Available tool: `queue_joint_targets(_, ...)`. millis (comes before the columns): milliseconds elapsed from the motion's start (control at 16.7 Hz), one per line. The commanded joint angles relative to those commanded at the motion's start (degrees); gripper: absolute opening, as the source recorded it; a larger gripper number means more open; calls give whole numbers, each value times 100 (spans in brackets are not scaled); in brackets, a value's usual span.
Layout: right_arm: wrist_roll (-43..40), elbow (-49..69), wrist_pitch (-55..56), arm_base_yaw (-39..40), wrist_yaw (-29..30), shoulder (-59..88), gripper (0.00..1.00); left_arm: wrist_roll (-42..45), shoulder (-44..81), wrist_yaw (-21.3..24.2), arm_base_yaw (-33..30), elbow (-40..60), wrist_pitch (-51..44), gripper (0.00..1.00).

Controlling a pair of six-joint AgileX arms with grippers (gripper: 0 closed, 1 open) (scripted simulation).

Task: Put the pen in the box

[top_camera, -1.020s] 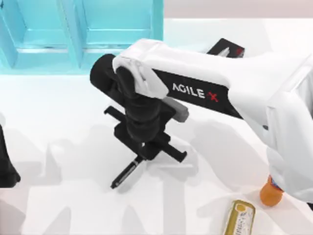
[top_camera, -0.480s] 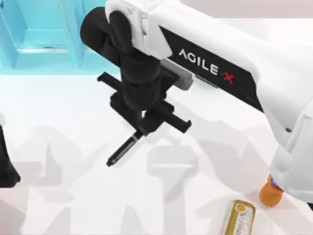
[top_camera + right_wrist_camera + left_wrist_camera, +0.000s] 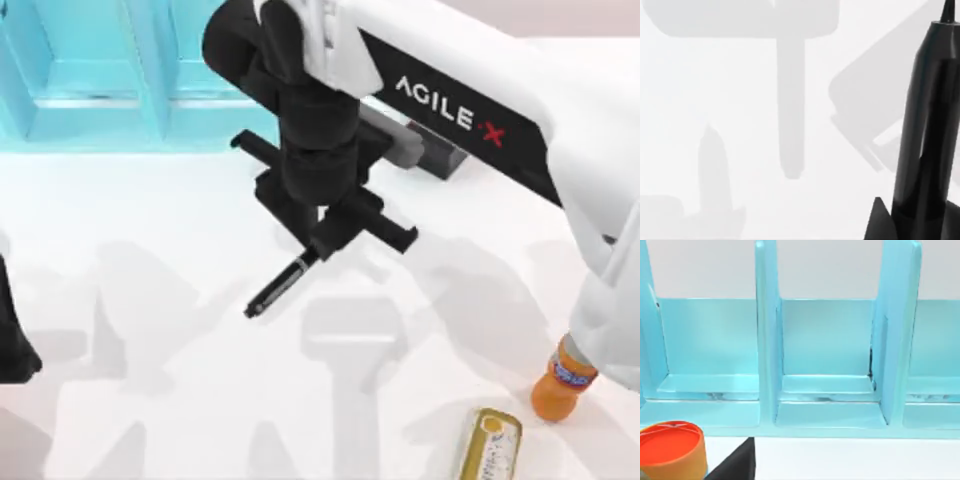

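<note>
Top view: right end effector [image 3: 322, 243] clamped on pen [image 3: 279, 288], lifted off counter [image 3: 140, 250]
Pen: held roughly level, near turquoise box [image 3: 150, 90], not inside
Done: pickup
Left: carry over a compartment, release
Left arm: parked at left edge

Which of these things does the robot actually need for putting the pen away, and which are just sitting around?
Needed:
- slim black pen, held by the right gripper
- light blue compartment box

Lying about:
- orange bottle
- yellow packet
- orange-lidded can
- left gripper, parked at the table's left edge
</note>
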Motion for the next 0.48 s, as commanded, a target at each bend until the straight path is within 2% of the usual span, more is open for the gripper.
queue_joint_targets(240,-445,-620,153,-1304,1,-390,0,0,0,0,0,0,0,100)
queue_joint_targets(480,-1143,-1477,424,-3284,-9,-1001,0,0,0,0,0,0,0,100)
